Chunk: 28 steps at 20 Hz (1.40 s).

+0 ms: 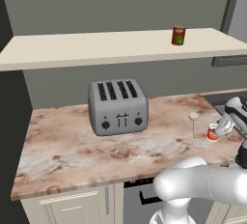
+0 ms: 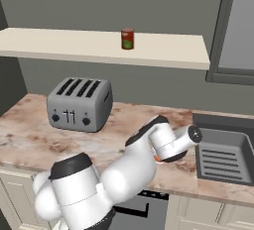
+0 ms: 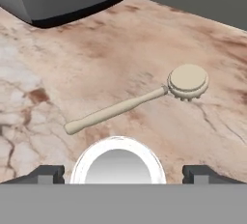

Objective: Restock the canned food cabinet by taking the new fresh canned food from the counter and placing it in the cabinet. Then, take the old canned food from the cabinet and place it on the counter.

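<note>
Gripper (image 3: 123,174): released, fingers spread wide either side of the red-orange can (image 1: 212,133), not gripping it | Red-orange can: upright on the marbled table (image 1: 72,141), directly beneath the gripper | Dish brush (image 3: 144,100): lying on the table just beyond the gripper | Dark red can (image 1: 178,35): on the shelf (image 1: 72,49), high above the gripper | Toaster (image 1: 117,106): farther off, past the brush

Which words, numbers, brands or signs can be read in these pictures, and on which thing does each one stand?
No text can be read in any view.
Dark red-brown can on the shelf: a green patch on its label, no letters legible.
Red-orange can on the counter: a pale mark, too small to read.
Toaster: knobs and levers, no readable marking.
Brush: plain.
</note>
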{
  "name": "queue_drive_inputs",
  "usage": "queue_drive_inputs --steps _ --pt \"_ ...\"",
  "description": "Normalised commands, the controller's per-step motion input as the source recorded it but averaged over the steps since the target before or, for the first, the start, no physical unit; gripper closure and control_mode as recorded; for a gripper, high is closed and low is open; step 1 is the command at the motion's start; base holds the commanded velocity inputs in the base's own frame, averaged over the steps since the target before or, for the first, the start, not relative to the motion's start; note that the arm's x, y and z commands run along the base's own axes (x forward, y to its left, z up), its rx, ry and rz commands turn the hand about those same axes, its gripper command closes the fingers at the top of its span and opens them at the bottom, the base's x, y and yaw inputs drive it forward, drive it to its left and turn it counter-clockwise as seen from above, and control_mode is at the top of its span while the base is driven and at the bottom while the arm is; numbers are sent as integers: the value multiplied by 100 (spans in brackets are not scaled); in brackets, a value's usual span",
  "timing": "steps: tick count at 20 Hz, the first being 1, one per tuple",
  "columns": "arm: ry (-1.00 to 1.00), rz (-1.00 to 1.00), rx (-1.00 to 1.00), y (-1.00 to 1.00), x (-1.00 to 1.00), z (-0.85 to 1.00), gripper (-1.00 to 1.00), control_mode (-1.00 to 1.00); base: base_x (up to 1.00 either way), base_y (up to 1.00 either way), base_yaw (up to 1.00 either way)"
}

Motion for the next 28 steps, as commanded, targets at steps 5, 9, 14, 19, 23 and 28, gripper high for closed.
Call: queue_drive_inputs --steps 5,9,14,19,23,28 --pt "1 -4 1 3 -24 54 -100 -100 0 0 0" --pt "0 -5 -1 28 -61 100 -100 -100 0 0 0" --pt "-7 -5 -10 71 -87 100 -100 -100 0 0 0" --pt "-13 -5 -17 99 -100 97 -100 -100 0 0 0" --pt "-14 -4 -20 100 -100 84 -100 -100 0 0 0" --pt "-14 0 -25 100 -100 69 -100 -100 0 0 0"
